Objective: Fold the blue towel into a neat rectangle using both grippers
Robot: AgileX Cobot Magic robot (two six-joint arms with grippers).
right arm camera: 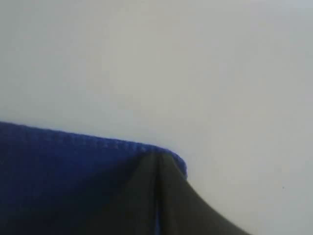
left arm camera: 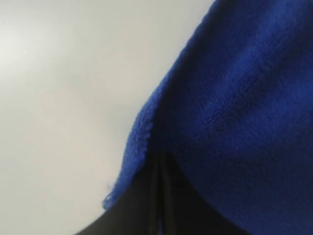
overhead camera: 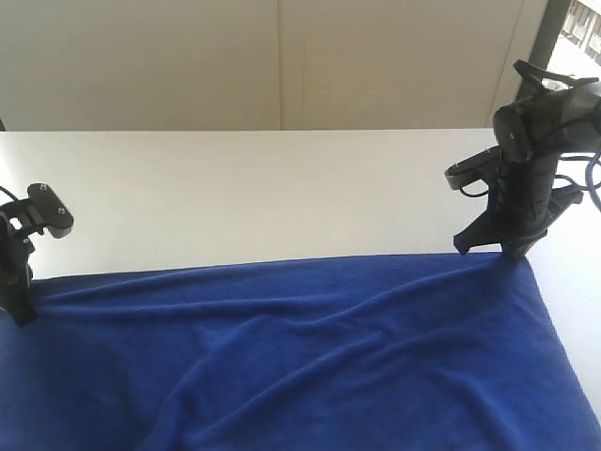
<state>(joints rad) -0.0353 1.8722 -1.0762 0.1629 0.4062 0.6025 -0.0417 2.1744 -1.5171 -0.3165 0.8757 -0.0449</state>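
Note:
The blue towel (overhead camera: 300, 357) lies spread over the near half of the white table (overhead camera: 263, 188), rumpled in long folds. My left gripper (overhead camera: 21, 315) pinches its far left corner, jaws pressed together on the cloth (left arm camera: 230, 98). My right gripper (overhead camera: 507, 252) is shut on the far right corner, where the stitched edge (right arm camera: 98, 143) wraps round the fingertips. In both wrist views the jaws show as one dark wedge with only a thin seam between the fingers (left arm camera: 146, 196) (right arm camera: 171, 196).
Bare white tabletop stretches behind the towel to a pale wall (overhead camera: 282, 56). The table's right edge runs close to the right arm (overhead camera: 535, 122). The left arm's black bracket (overhead camera: 49, 209) stands above the left corner.

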